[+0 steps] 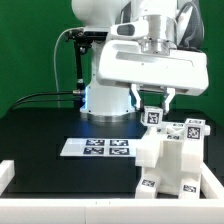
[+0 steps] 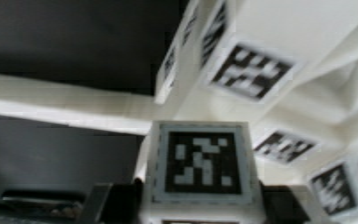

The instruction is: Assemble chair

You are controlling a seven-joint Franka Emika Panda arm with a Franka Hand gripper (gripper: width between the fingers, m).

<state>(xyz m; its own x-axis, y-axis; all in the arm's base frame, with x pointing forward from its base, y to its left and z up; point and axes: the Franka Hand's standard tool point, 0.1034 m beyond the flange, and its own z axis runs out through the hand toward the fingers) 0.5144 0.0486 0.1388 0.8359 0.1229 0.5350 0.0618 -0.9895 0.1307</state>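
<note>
Both views show the hand [image 2: 197, 200] pinching a tagged chair [image 1: 172, 150] piece [image 2: 201, 160].

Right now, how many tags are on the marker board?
4, small and blurry: a far pair and a near pair on the marker board, exterior view's left of the chair parts. None looks hidden.

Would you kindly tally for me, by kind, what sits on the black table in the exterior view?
Assembled chair parts, white and tagged, as one cluster: 1
Marker board, flat and white: 1
Robot arm with its gripper above the cluster: 1
White border wall at the table's front: 1
Total: 4
</note>
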